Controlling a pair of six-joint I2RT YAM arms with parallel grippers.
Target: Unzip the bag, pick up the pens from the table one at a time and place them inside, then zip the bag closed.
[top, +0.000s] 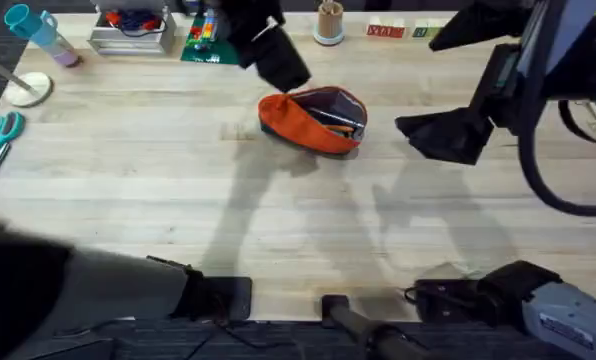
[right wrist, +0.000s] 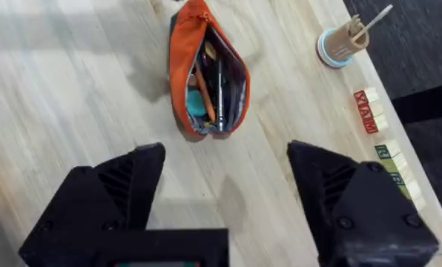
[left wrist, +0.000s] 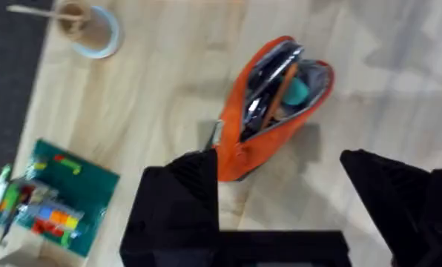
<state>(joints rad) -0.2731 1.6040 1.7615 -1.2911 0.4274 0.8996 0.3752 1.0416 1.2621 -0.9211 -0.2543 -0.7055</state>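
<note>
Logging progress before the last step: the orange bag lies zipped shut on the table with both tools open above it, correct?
Not quite. The bag is unzipped and gaping, with pens visible inside, as the right wrist view shows. The left tool and right tool are open.

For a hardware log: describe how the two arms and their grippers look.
Both grippers have chunky matte black fingers: the left gripper and the right gripper, whose fingers show ribbed inner faces and small screws. In the overhead view, the right arm is black with a looping black cable, and its base housing is grey with a white label.
</note>
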